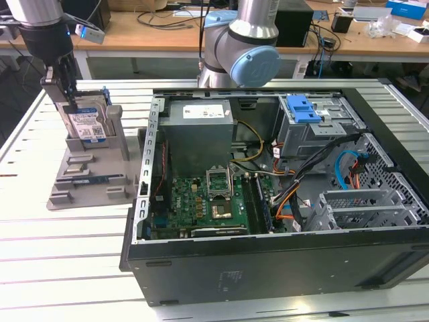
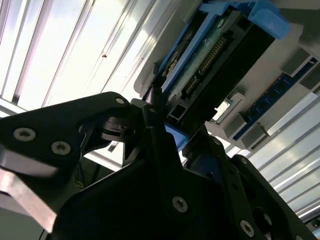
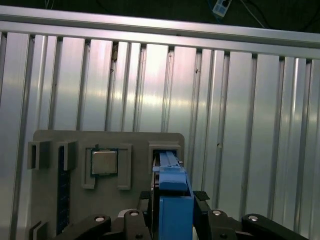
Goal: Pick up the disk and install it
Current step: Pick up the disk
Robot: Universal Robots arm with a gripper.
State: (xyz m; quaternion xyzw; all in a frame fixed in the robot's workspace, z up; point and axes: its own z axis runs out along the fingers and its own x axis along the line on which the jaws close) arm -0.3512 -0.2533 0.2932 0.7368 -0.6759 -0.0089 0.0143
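- Disk (image 1: 87, 124), silver with a white-and-blue label and a bright blue bracket, stands on edge in a slot of the grey holder (image 1: 90, 181), in the upper left of the exterior view. It is not yet in the computer.
- The gripper (image 1: 62, 94) hangs over it from the top left corner. In the first wrist view its black fingers (image 3: 200, 196) press either side of the blue bracket, so by the look of it the disk is clamped at its upper edge.
- The holder rests on the slatted metal table (image 1: 60, 255), just beside the open computer case (image 1: 268, 261).
- The drive cage (image 1: 322, 131) with its blue latch (image 1: 301, 107) sits in the upper right of the case, well apart from the disk. The grey power supply box (image 1: 201, 134) lies between them.
- Orange, blue and black cables (image 1: 295, 194) run close under the cage.
- Likely trouble: with only the upper edge held, the disk may tip and its bracket jam against the slot walls.
- A loose hold could drop it onto the board, and the cables could foul it at the cage mouth.
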